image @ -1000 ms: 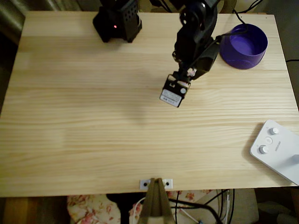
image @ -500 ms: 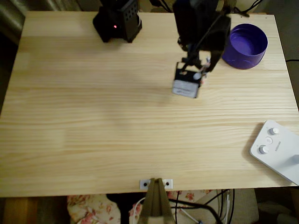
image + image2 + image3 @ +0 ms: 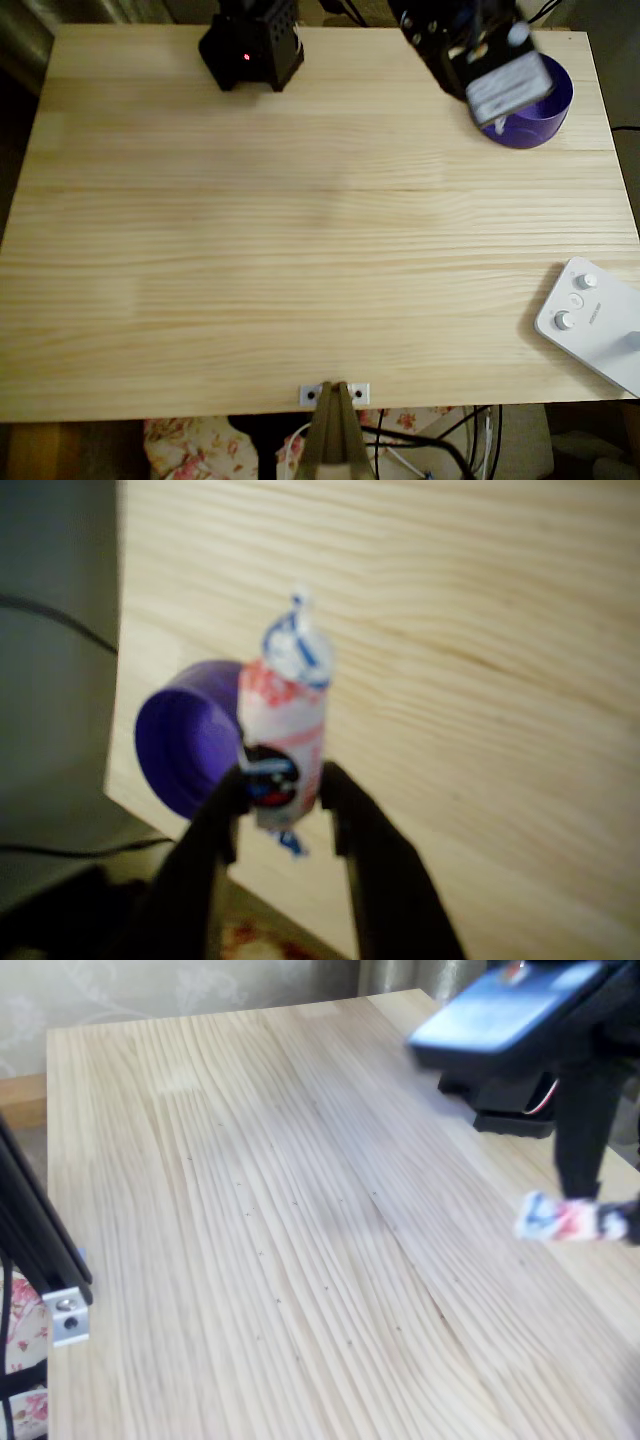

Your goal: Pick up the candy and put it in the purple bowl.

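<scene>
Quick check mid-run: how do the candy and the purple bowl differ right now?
The candy is small, pinkish-white with red and dark marks; the purple bowl is much bigger and plain purple. The candy is pinched in the gripper above the table; the bowl sits on the table near its edge.

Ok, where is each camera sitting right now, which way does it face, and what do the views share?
Overhead view: above the table, looking straight down; the arm reaches over the purple bowl.
Wrist view: on the arm, looking along the gripper, shut on the candy, toward the bowl.
Fixed view: low at a table corner, looking across; arm blurred.
Shared: the candy in the wrist and fixed views.
</scene>
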